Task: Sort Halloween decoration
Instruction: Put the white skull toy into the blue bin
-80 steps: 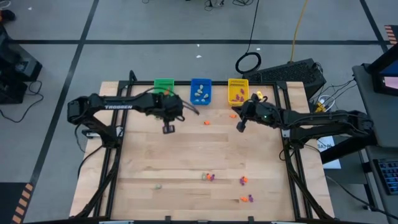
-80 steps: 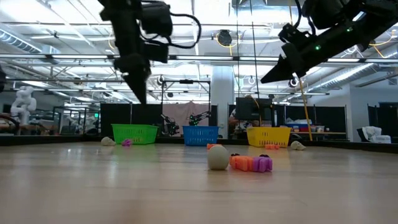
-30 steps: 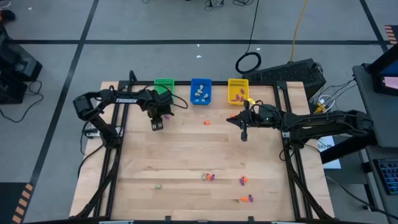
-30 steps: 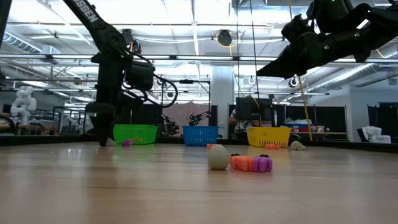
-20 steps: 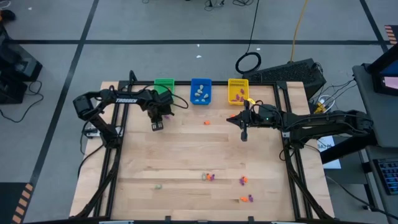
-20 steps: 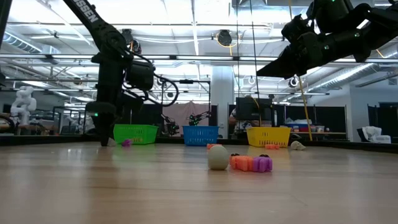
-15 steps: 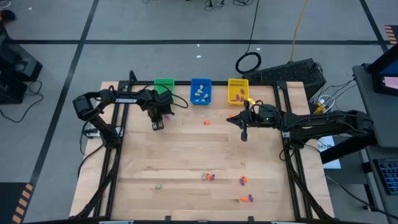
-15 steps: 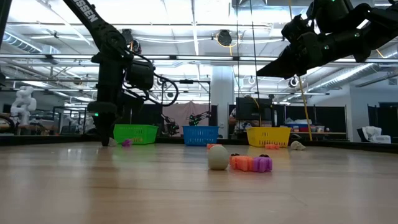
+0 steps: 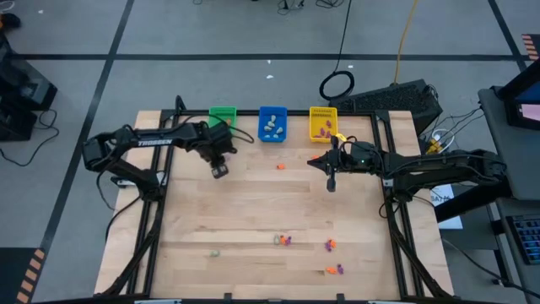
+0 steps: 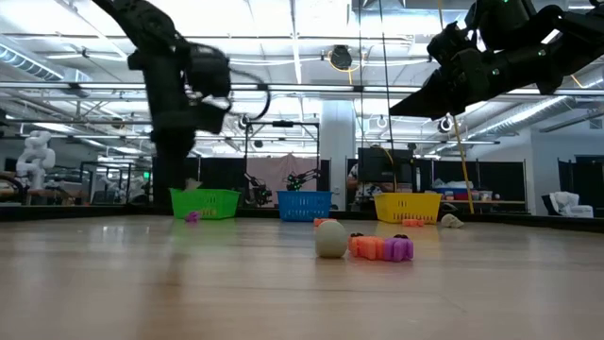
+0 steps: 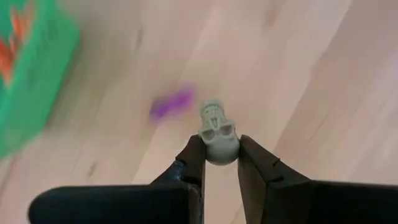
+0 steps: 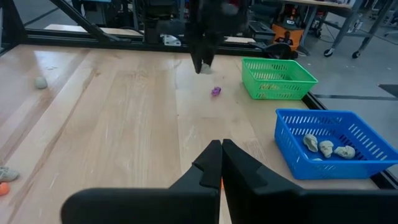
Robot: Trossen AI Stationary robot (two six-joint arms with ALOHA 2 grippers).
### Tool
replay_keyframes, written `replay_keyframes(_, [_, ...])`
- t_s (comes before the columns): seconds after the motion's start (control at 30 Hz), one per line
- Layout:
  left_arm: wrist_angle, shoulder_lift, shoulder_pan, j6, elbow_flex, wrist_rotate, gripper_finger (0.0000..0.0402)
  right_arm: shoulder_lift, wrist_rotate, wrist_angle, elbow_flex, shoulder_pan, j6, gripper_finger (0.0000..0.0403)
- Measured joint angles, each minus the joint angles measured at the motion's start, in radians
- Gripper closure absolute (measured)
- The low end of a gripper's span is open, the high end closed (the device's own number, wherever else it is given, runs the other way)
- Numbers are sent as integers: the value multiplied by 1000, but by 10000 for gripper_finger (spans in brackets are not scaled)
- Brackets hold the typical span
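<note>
Left pincer [image 11: 219, 163] grips a pale skull [image 11: 218, 131] — seemingly lifted clear

In the left wrist view the green bin [image 11: 28, 74] is blurred and cut off by the picture's edge, and the purple trinket [image 11: 171, 103] is a smear of no clear shape. In the low view the left arm [image 10: 175, 94] is motion-blurred. From above, the trinkets near the worktop's front edge [image 9: 285, 241] are too small to identify.

left gripper [image 11: 219, 163] pinched partway, raised above the table; right gripper [image 12: 221, 163] closed, hovering
</note>
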Motion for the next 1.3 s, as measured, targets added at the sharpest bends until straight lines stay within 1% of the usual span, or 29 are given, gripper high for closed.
replay_keyframes(0.13, [117, 3, -17, -93, 56, 4, 352, 0, 0, 11, 0, 0, 2, 403])
replay_keyframes(0.2, [172, 26, -18, -104, 95, 4, 352, 0, 0, 15, 0, 0, 2, 403])
replay_keyframes(0.37, [227, 118, 4, -99, 210, 2, 352, 0, 0, 15, 0, 0, 3, 403])
replay_keyframes(0.67, [204, 377, 60, -15, 501, 2, 352, 0, 0, 15, 0, 0, 3, 403])
replay_keyframes(0.9, [123, 560, 101, 11, 711, 16, 352, 0, 0, 15, 0, 0, 2, 403])
replay_keyframes(1.07, [88, 645, 115, 26, 784, 27, 352, 0, 0, 14, 0, 0, 1, 403])
replay_keyframes(1.3, [88, 677, 122, 27, 796, 29, 352, 0, 0, 14, 0, -1, 0, 403])
